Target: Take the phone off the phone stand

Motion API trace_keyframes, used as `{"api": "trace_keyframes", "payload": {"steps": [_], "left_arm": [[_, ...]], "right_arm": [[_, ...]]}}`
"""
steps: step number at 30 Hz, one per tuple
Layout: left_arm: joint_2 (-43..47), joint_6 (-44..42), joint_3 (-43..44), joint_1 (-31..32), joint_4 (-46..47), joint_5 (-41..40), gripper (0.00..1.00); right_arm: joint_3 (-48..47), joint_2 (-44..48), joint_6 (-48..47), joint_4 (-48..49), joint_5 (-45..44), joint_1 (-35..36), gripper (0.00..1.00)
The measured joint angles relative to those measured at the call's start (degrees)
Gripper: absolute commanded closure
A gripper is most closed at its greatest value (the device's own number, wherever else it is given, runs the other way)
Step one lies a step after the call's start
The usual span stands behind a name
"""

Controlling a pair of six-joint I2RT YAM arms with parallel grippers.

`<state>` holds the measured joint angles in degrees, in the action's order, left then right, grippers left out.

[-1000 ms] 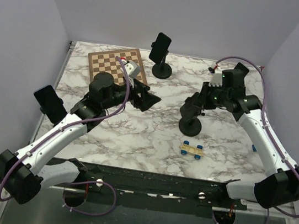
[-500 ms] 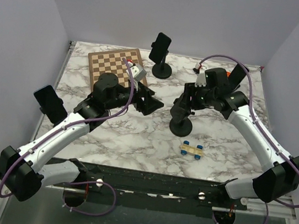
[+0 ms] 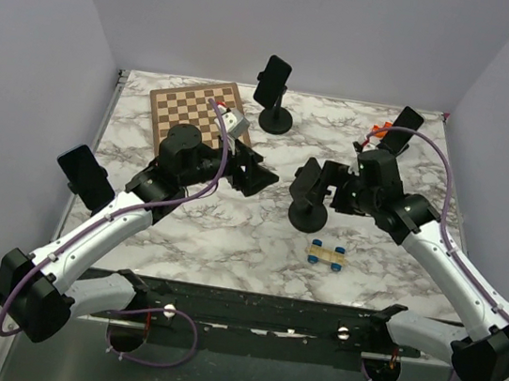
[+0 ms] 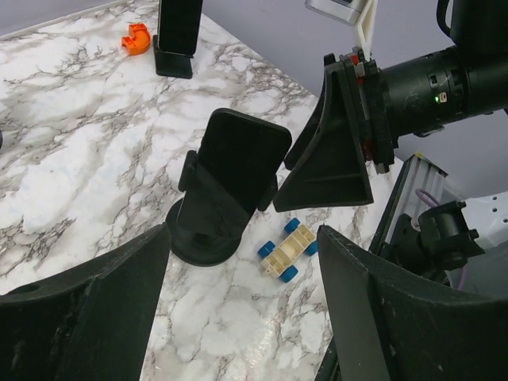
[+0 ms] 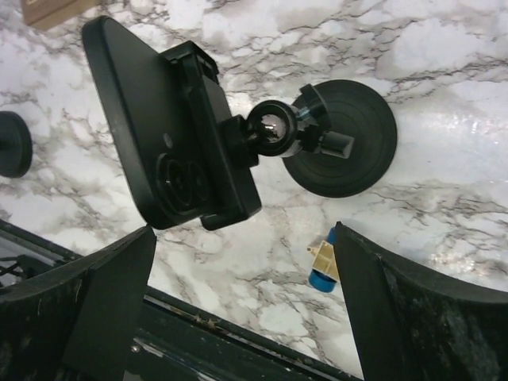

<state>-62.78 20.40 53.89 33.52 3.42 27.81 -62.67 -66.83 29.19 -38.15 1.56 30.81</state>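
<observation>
Midway between the table's (image 3: 229, 234) left and right edges: phone (image 4: 242, 155) clipped in its stand (image 4: 202, 238) | left fingers (image 4: 87, 317) spread, holding nothing | right fingers (image 5: 393, 317) spread, empty, just beside the stand

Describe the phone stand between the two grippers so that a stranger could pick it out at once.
Look to the middle of the marble table. A black round-based phone stand holds a dark phone there, just behind a small blue-wheeled toy car. The other stands sit at the table's back and edges, away from the car.
</observation>
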Motion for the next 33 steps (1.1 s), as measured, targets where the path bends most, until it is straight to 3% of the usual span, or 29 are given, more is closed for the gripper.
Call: {"api": "trace_keyframes", "payload": {"steps": [4, 8, 22, 27, 33], "left_arm": [[0.0, -0.02, 0.0, 0.04, -0.11, 0.0, 0.18], [0.0, -0.02, 0.0, 0.26, -0.17, -0.04, 0.18], [0.0, -0.24, 0.11, 0.37, -1.29, -0.11, 0.18], [0.0, -0.28, 0.11, 0.37, -1.46, -0.11, 0.18], [0.0, -0.28, 0.11, 0.37, -1.51, -0.13, 0.18]], "right_arm": [[2.47, 0.81, 2.8, 4.61, 0.9, 1.95, 0.04], [2.29, -0.96, 3.96, 5.51, -1.29, 3.1, 0.2], [2.32, -2.27, 4.35, 4.98, -8.46, 3.26, 0.51], [2.29, -1.88, 3.98, 3.65, -10.88, 3.63, 0.49], [1.73, -0.26, 3.13, -2.12, -16.63, 3.69, 0.22]]}}
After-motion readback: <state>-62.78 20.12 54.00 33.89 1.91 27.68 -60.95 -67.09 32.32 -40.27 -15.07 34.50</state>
